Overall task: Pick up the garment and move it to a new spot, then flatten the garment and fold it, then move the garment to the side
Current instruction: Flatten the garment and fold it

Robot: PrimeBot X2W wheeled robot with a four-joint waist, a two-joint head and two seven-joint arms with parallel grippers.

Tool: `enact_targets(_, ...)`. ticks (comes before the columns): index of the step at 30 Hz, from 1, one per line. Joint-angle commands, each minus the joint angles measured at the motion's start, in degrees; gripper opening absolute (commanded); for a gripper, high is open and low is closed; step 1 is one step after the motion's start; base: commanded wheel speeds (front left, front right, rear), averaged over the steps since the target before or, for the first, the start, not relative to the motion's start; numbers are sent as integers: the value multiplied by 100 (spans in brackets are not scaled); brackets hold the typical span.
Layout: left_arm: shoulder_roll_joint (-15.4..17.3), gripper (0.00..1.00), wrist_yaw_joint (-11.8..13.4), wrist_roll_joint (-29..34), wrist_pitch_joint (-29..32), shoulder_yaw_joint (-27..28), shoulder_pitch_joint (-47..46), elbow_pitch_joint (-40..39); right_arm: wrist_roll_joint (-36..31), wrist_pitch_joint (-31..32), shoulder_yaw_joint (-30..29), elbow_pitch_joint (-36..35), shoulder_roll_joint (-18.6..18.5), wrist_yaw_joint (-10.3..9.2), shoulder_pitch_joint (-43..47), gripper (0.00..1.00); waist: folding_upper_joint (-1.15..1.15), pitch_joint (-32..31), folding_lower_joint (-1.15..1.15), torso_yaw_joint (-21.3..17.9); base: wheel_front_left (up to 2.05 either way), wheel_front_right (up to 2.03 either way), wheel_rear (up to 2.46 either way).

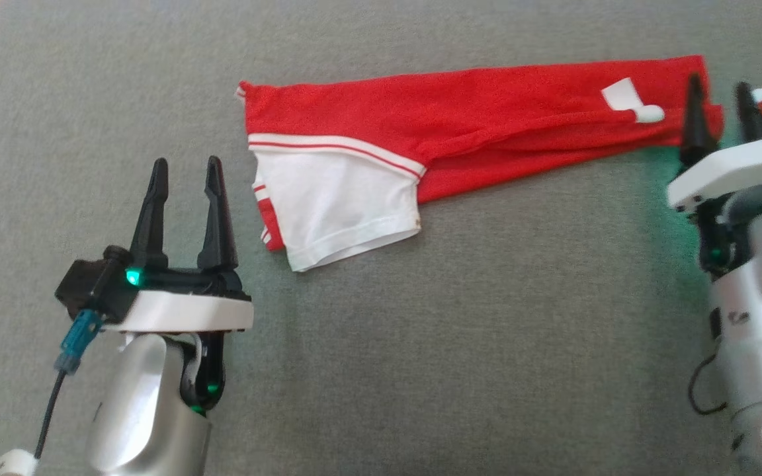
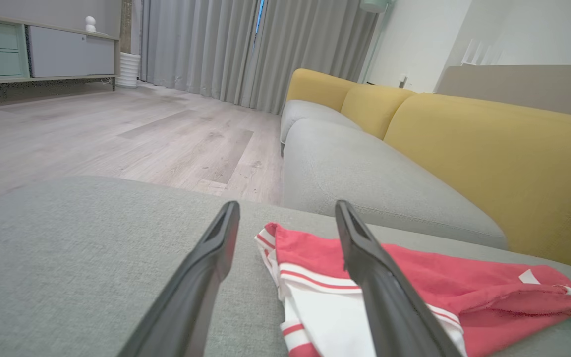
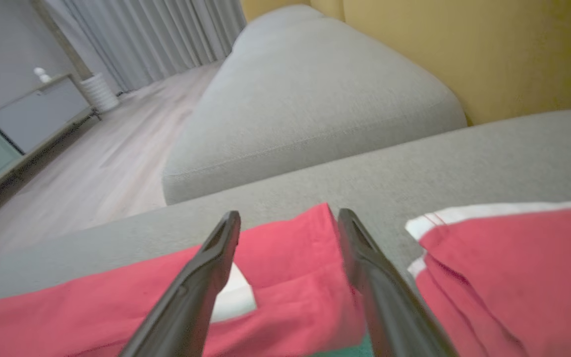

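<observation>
Pinch both ends of the red-and-white shirt (image 1: 487, 112), lying in a long strip across the grey sofa cushion (image 1: 421, 363), with the spread, empty left gripper (image 1: 186, 162) and right gripper (image 1: 718, 86), catching every layer evenly.

Grey fabric seat surface (image 1: 421, 370) in foreground; a second grey seat cushion (image 2: 365, 173) beyond it, backed by yellow back cushions (image 2: 488, 158). Pale wood-plank floor (image 2: 117, 134) runs to grey full-length curtains (image 2: 206, 44). Low cabinet (image 2: 42, 49) with pale green drawers at the wall, small white object (image 2: 90, 23) on top, white ribbed cylinder (image 2: 129, 69) on the floor beside it.
</observation>
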Motion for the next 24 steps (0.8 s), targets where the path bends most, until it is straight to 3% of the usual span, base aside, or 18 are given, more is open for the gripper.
enact_targets(1,41,100,-29,44,-27,146,-188,-122,-142,45,-44,28,-28,21,-243,100,0,144,-1,144,0,0,0)
enact_targets(10,28,100,-33,-75,-27,-88,-296,-106,-1228,85,-1155,1364,-142,21,-862,100,0,345,-1,350,0,0,0)
enact_targets(16,27,100,-33,-121,-27,-144,-362,-86,-1889,-110,-1825,1757,-86,21,-1061,100,0,401,-1,354,0,0,0)
enact_targets(22,27,100,-33,-139,-27,-144,-409,-86,-2243,-74,-2086,2092,119,21,-1217,100,0,424,-1,309,0,0,0)
enact_targets(23,27,100,-33,-140,-27,-140,-412,-87,-2249,-88,-2077,2141,159,21,-1259,34,0,424,-1,295,0,0,0)
enact_targets(24,26,100,-33,-139,-27,-131,-412,-84,-2250,-122,-2032,2188,203,21,-1304,0,0,415,-1,273,0,0,0)
